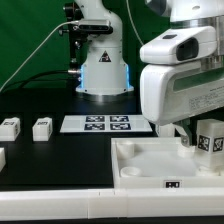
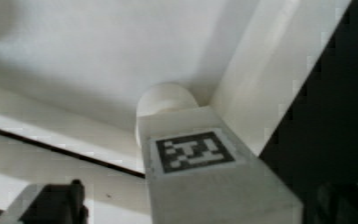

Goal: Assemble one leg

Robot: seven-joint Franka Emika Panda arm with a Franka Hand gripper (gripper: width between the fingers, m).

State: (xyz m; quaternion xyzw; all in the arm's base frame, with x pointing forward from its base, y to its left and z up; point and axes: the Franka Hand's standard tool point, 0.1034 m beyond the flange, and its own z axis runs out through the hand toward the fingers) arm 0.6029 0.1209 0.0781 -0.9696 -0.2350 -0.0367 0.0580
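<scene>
One small white block-shaped plastic leg [image 1: 210,138] stands between the fingers [image 2: 51,205] at a corner of the large white square tabletop [image 1: 140,166]; they do not pinch it. Probably light, rigid and smooth, it suits a hold across its flat sides.

The leg [image 1: 211,138], a white block with black-and-white tags on its sides, stands upright, rounded end down, over the white tabletop's [image 1: 140,165] corner.
</scene>
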